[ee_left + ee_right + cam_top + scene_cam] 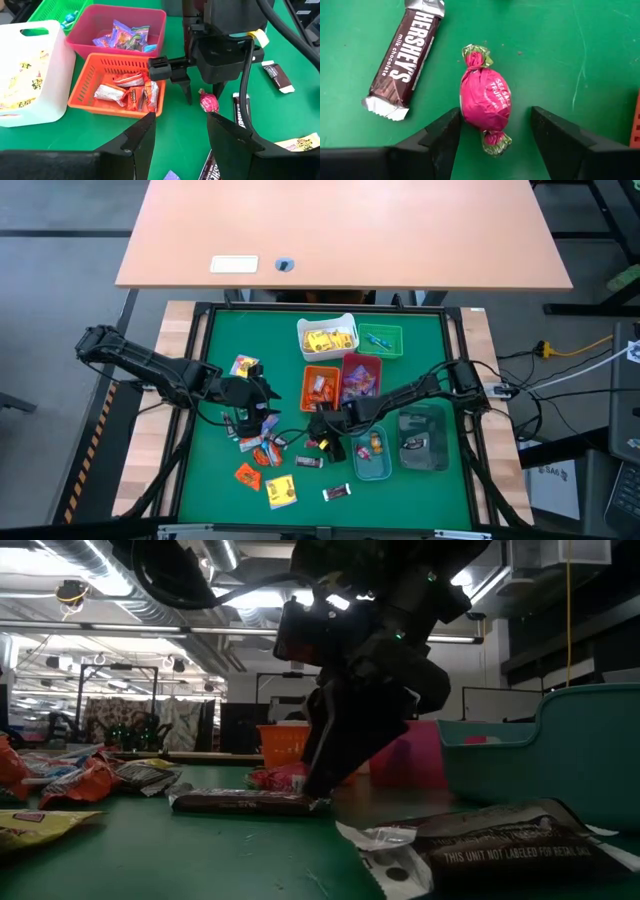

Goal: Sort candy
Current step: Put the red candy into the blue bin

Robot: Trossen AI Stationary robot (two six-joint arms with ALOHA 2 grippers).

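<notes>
A pink wrapped candy point(485, 105) lies on the green mat, beside a brown Hershey's bar point(405, 55). My right gripper point(495, 127) is open and low over the mat point(325, 438), one finger on each side of the pink candy point(209, 102). My left gripper point(182, 132) is open and empty, held above the mat at centre left point(262, 398) and facing the right one. More candy point(262, 448) is scattered on the mat near the front left. The orange bin point(85, 97), the pink bin point(80, 32) and the white bin point(50, 75) each hold candy. My right gripper comes from above, slanting down, its fingers lying across the pink candy's middle. One finger point(445, 135) stands right against the candy's side point(465, 107); whether it touches, I cannot tell. The other finger point(555, 135) is clear of it. The candy lies flat on the mat.
A green bin point(380, 340) stands at the far side. Two clear teal bins point(372, 465) point(423, 438) stand at the near right. A dark wrapped chocolate bar lies close to the low camera. A yellow packet point(282, 492) and a dark bar point(337, 493) lie near the front edge.
</notes>
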